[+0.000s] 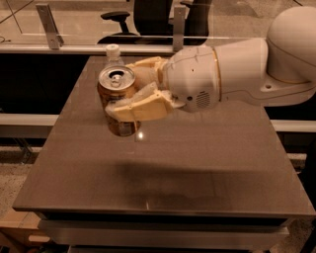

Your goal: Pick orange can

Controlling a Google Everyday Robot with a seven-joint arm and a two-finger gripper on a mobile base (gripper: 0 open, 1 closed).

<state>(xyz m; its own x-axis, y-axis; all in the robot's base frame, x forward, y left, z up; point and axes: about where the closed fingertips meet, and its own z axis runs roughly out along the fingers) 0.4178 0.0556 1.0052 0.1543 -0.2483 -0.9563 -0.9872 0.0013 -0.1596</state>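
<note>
The orange can (pixel 116 94) is an orange-brown drink can with a silver top and pull-tab. It is held upright, lifted above the dark table (pixel 163 188). My gripper (pixel 129 91) reaches in from the right and is shut on the can, one cream finger (pixel 138 106) in front and one behind it. The white arm (pixel 237 74) stretches to the right edge. The can's lower part shows below the front finger.
A clear water bottle with a white cap (pixel 113 51) stands behind the can, mostly hidden by it. Beyond the table's far edge run a glass partition with metal posts (pixel 48 22) and office chairs (pixel 148 15). The arm's shadow lies on the table's front half.
</note>
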